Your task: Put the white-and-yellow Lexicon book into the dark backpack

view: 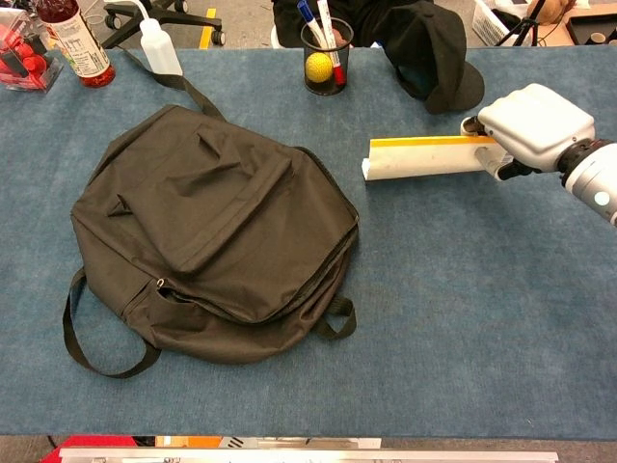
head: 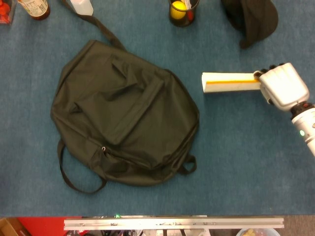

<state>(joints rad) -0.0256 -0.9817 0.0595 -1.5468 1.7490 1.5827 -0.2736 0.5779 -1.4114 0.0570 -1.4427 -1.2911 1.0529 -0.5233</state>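
Observation:
The white-and-yellow Lexicon book (head: pixel 229 82) (view: pixel 424 157) is tipped up on edge right of the backpack, its yellow spine strip on top. My right hand (head: pixel 282 86) (view: pixel 532 126) grips the book's right end and holds it off the table. The dark backpack (head: pixel 123 115) (view: pixel 212 231) lies flat at the centre-left with its main zipper open, straps trailing to the far left and near side. My left hand is not in either view.
A black cap (view: pixel 429 53) lies at the far edge behind the book. A pen cup with a yellow ball (view: pixel 325 58) stands at the back centre. A white squeeze bottle (view: pixel 160 50), a red-capped bottle (view: pixel 72 43) and a red box (view: pixel 21 58) sit at the far left.

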